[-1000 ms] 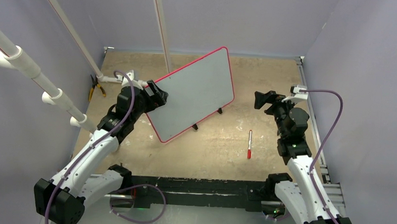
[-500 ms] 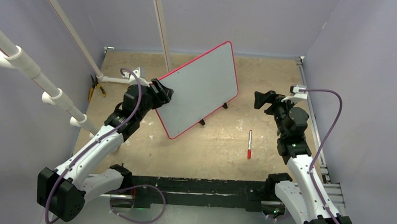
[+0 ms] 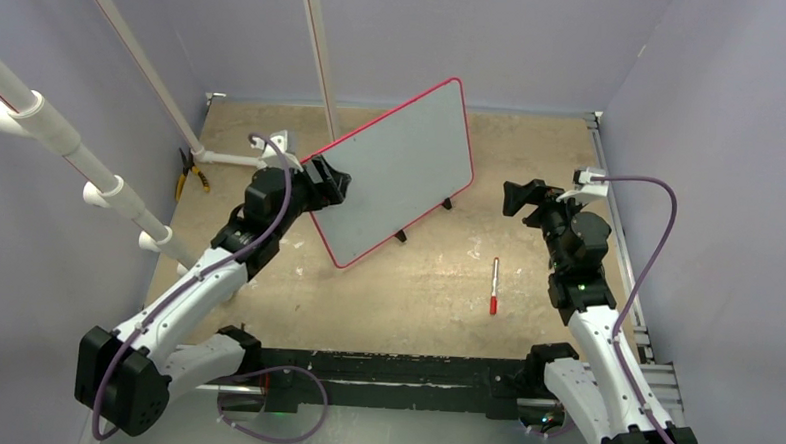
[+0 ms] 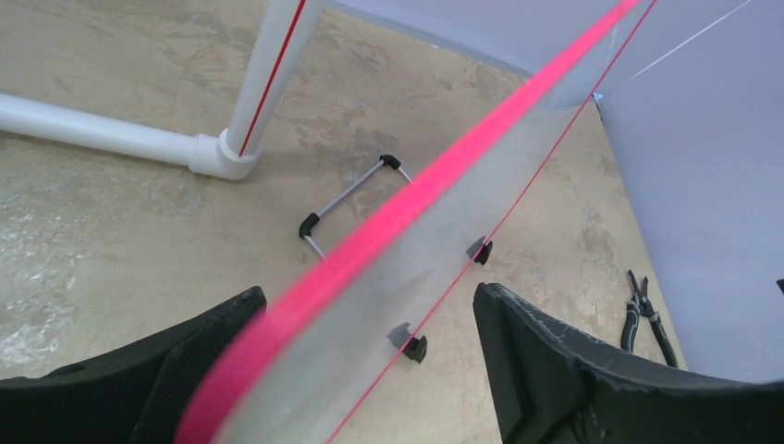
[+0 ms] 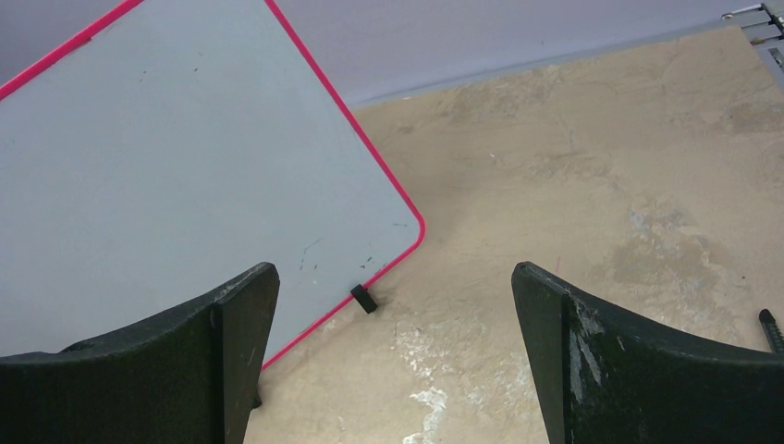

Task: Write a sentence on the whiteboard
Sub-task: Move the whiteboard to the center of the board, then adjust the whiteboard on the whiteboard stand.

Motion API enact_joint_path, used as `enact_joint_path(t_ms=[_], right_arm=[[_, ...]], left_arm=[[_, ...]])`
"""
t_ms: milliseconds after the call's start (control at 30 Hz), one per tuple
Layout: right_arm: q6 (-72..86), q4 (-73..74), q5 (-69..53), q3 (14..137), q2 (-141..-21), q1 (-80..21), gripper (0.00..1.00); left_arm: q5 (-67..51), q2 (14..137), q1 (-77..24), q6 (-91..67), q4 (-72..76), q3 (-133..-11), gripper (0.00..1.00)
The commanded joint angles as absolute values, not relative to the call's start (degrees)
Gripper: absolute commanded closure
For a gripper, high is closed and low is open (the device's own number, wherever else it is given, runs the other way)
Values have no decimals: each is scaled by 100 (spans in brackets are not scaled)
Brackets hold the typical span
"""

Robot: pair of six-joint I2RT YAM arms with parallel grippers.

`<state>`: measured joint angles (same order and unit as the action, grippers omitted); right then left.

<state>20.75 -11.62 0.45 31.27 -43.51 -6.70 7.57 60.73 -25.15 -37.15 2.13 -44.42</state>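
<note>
Left gripper (image 4: pixel 368 301): jaws wide, straddling whiteboard (image 3: pixel 401 172) rim, no clamp visible. Board blank, tilted. Close firmly on rim, then set feet level. Right gripper (image 5: pixel 396 277): wide, empty. Marker (image 3: pixel 494 287) behind it, toward base.

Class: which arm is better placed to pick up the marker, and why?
Right. The marker lies on the right arm's side, and the right gripper is open and empty; the left gripper straddles the edge of the whiteboard.
</note>
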Motion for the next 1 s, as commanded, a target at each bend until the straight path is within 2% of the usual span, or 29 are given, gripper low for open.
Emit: enact_joint_path(t_ms=[0, 133, 333, 667, 800, 967], right_arm=[[1952, -1358, 11, 3314, -4339, -659, 1], [1929, -1371, 9, 3322, -4356, -655, 1], [1919, -1373, 9, 3348, -4384, -656, 2], [1916, -1354, 9, 3341, -4377, -659, 1], [1916, -1361, 9, 3335, -4387, -659, 1], [1916, -1362, 9, 3331, -4411, -659, 1]], left_arm=[[734, 5440, -2514, -3040, 37, -4270, 12], [833, 4936, -2474, -2627, -710, -4324, 2], [823, 4917, -2443, -2634, -1642, -4575, 7], [721, 4923, -2443, -2838, -2179, -4521, 41], [467, 4968, -2443, -2818, -2130, -4413, 59], [299, 5150, -2443, -2736, -2019, -4411, 75]])
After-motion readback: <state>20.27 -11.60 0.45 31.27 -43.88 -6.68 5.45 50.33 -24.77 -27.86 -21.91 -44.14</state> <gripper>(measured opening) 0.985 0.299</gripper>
